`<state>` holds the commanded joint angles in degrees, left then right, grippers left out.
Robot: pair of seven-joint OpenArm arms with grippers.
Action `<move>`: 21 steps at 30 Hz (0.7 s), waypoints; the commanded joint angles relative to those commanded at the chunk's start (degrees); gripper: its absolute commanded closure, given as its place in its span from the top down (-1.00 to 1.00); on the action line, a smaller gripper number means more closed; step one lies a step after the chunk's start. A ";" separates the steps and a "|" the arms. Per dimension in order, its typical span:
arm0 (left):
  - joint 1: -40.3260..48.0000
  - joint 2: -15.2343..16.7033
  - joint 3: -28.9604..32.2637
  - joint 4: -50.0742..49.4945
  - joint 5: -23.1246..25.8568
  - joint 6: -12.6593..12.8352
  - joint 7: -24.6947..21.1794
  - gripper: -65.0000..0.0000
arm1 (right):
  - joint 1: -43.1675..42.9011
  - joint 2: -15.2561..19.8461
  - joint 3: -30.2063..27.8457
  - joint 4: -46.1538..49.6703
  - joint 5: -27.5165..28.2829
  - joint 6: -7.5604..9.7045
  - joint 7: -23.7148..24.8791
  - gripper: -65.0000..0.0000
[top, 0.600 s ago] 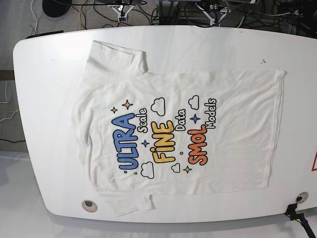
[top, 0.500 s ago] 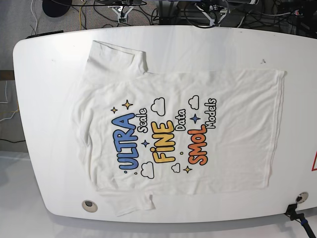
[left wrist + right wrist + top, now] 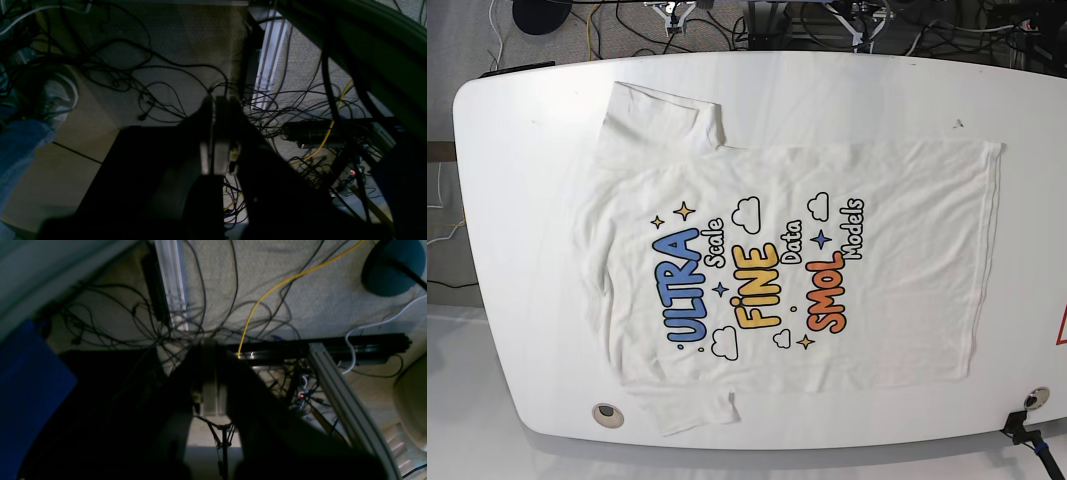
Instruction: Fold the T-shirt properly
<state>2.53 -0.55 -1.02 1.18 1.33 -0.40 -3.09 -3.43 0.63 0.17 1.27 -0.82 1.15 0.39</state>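
Base view: T-shirt (image 3: 907,270) is lying spread out on the white table (image 3: 527,300), print facing up, not folded. Collar end is pointing to the picture's left, hem to the right. One sleeve is sticking out toward the top edge of the table, the other is reaching toward the bottom edge. Print is running sideways: blue ULTRA, yellow FINE, orange SMOL, with clouds and stars around them. Some soft wrinkles are showing, mostly near the collar end. Left gripper (image 3: 862,38) and right gripper (image 3: 671,24) are hanging at the top of the picture, just beyond the table edge, both well apart from the cloth. A round disc (image 3: 608,415) is sitting near the lower left corner of the table, just left of the lower sleeve.

Left wrist view: fingers are sitting together, closed, holding nothing visible. Black cables (image 3: 150,53) are tangling over the floor behind, a yellow cable (image 3: 328,133) is running on the right. Shirt isn't showing.

Right wrist view: fingers are also pressing together, closed, nothing visible between them. More cables are crossing the background, beside a metal rail (image 3: 350,406).
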 joint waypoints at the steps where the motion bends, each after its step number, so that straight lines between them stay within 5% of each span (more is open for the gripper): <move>1: 0.15 0.02 0.05 0.32 -0.01 0.15 0.06 -1.00 | -0.36 0.10 0.06 0.14 -0.18 0.11 0.32 -1.00; 21: 0.46 -0.25 0.30 -0.23 -0.64 0.20 -2.47 -1.00 | -2.22 0.28 0.28 2.13 -0.39 0.84 -1.37 -1.00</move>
<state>2.99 -0.80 -0.71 0.95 0.69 -0.20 -5.55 -5.65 0.91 0.45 3.41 -1.21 1.99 -0.98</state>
